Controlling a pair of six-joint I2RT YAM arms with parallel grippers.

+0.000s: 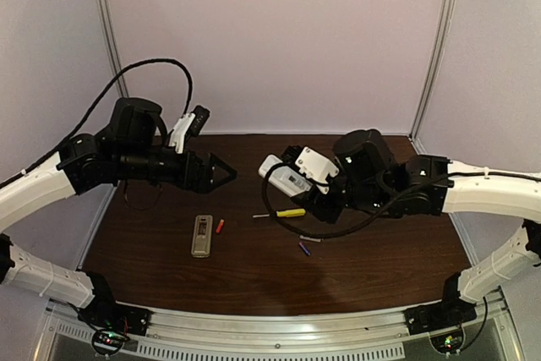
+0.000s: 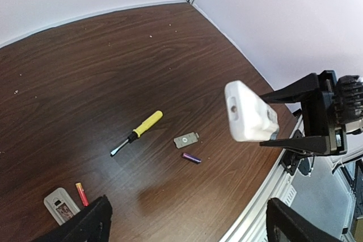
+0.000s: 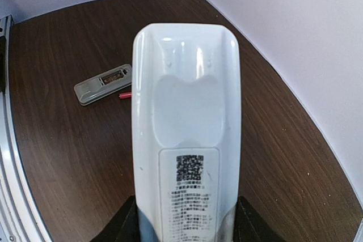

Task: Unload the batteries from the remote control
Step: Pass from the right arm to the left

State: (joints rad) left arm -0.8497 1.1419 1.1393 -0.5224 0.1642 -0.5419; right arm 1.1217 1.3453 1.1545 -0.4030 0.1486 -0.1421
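- Fingers (image 2: pixel 292 88) of right gripper (image 2: pixel 275 118): clamped on white remote (image 3: pixel 187 111), whose long axis runs straight out from them toward left gripper (image 1: pixel 221 172).
- Left gripper: spread wide, well apart from the remote.
- Red battery (image 2: pixel 82 194), purple battery (image 2: pixel 191 157): on table (image 2: pixel 85 83), below both.

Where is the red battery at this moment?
In the top view, the red battery lies left of centre on the table, close beside the grey remote's right edge, well left of the screwdriver.
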